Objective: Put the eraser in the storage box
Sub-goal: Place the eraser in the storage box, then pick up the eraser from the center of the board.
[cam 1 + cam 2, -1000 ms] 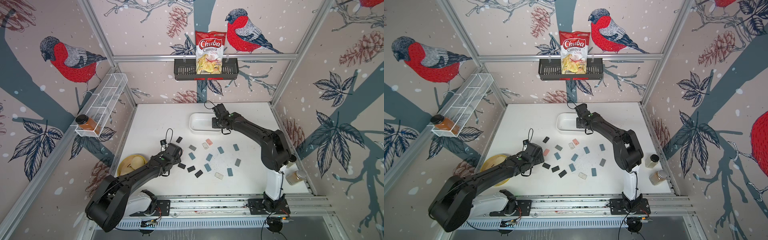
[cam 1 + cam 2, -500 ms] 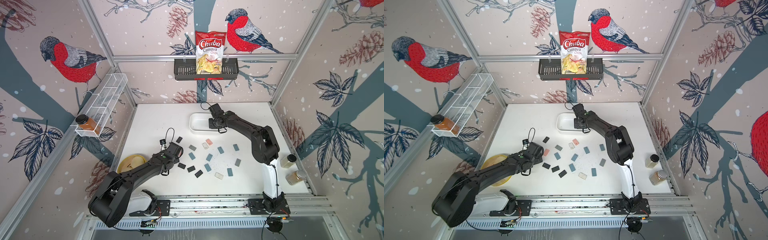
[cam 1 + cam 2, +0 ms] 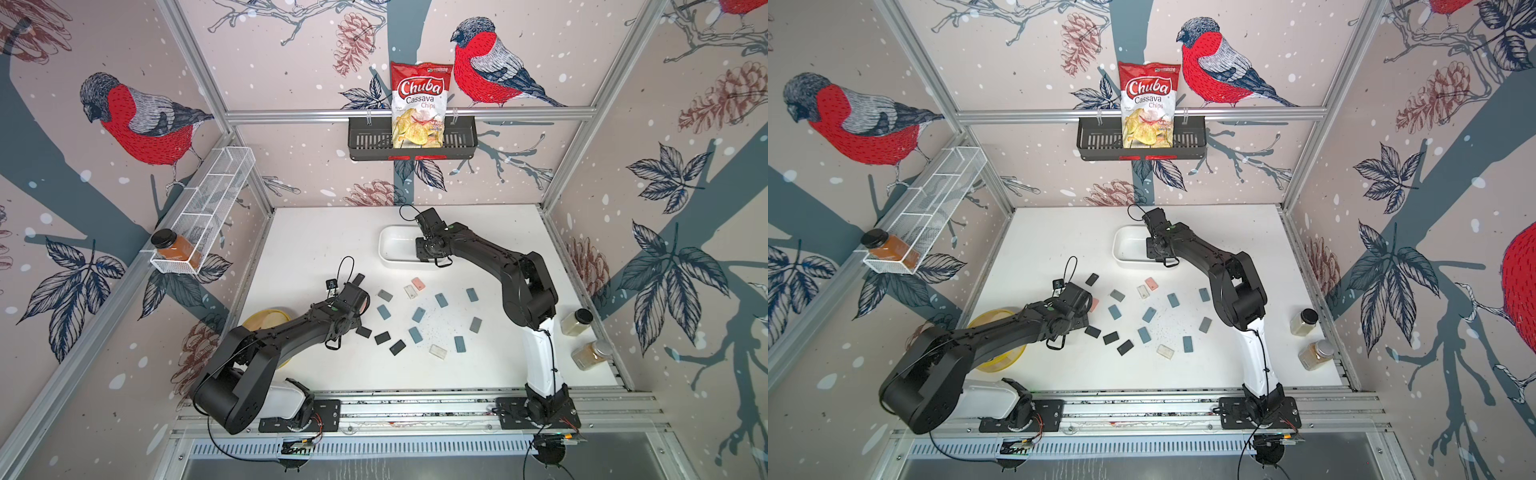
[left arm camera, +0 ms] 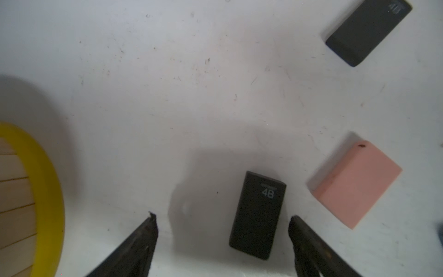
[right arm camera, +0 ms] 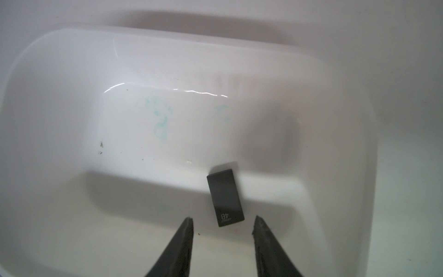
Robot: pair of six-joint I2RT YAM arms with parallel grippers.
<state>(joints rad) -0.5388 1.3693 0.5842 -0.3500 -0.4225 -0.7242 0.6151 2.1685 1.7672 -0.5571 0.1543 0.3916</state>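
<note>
Your right tool [image 5: 223,218] stands released, dark tapered fingers [image 5: 182,239] apart over the storage box [image 5: 72,60], a glossy white plastic tub with rounded corners. The black eraser [image 5: 225,197], a matte slab printed "4B", is inside the box, clear of both fingers. Your left tool [image 4: 223,217] is spread too, above a second eraser [image 4: 259,215], also black and marked "4B", flat on the scuffed white table [image 4: 167,72] beside a pink eraser [image 4: 354,184].

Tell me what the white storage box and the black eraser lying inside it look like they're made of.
The storage box: likely moulded plastic, glossy white; a bright highlight streaks its smooth, rounded inner wall. The black eraser: probably rubber or vinyl, matte dark grey, no glare, with 4B printed at one end.
</note>
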